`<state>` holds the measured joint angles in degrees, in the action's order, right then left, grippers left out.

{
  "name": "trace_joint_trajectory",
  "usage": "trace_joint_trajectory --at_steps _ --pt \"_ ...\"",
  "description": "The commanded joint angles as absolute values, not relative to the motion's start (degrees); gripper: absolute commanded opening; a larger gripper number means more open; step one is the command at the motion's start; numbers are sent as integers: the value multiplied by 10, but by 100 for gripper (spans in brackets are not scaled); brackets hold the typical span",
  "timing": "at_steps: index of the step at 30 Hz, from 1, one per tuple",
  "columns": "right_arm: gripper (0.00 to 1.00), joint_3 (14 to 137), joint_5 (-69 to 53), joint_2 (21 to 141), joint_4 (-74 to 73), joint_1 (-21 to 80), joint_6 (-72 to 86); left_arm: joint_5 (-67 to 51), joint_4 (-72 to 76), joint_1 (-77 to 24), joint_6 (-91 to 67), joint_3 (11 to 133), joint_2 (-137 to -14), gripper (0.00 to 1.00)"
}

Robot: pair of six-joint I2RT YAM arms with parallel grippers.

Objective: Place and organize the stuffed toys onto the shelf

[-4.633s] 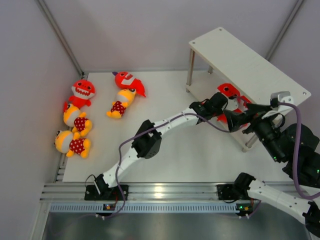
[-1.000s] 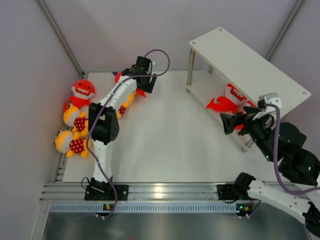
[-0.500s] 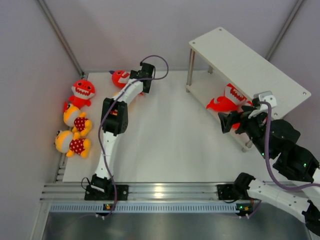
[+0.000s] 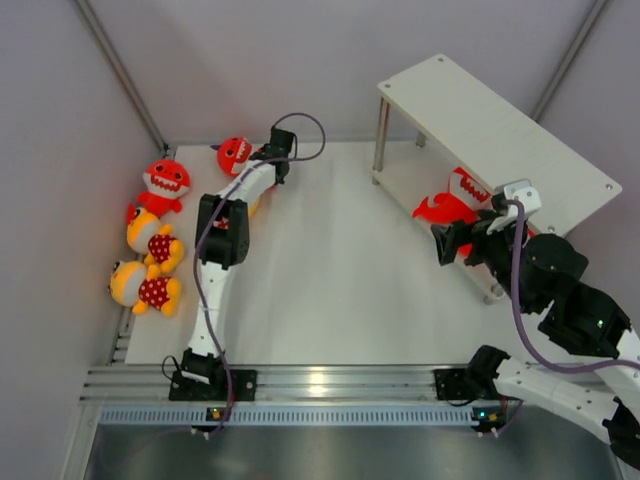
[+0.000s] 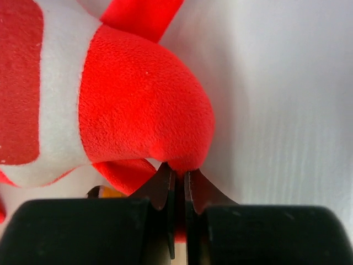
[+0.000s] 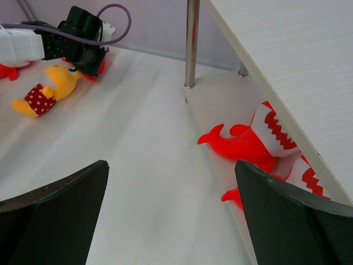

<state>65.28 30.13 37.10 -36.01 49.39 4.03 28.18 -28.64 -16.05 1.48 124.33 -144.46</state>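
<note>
The right jaws hang wide open and empty just beside the shelf (image 4: 500,130), where two red sharks (image 6: 248,141) lie on the lower board. At the left edge of the desk (image 4: 340,280) lie two yellow-orange figures (image 4: 143,287) and a lone red shark (image 4: 165,182). Farthest off, the left jaws are pinched tight on a fold of the far red shark (image 5: 138,105), which seems to rest on the desk beside a third yellow-orange figure (image 6: 49,88).
</note>
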Motion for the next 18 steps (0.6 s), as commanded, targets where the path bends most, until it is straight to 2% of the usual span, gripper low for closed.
trace_joint_trajectory --at_steps 1,2,5,13,18 --pt "99 662 310 354 -331 498 34 168 -284 -142 54 1186 -1351 0" --pt "100 662 312 351 -332 498 34 81 -285 -142 71 1148 -1328 0" --pt "99 664 307 346 -334 497 39 -49 -287 -143 128 1051 -1228 0" --pt "99 647 284 312 -319 497 55 -152 -343 -151 311 841 -992 0" --pt "99 642 275 293 -316 497 66 -167 -416 -218 374 773 -920 0"
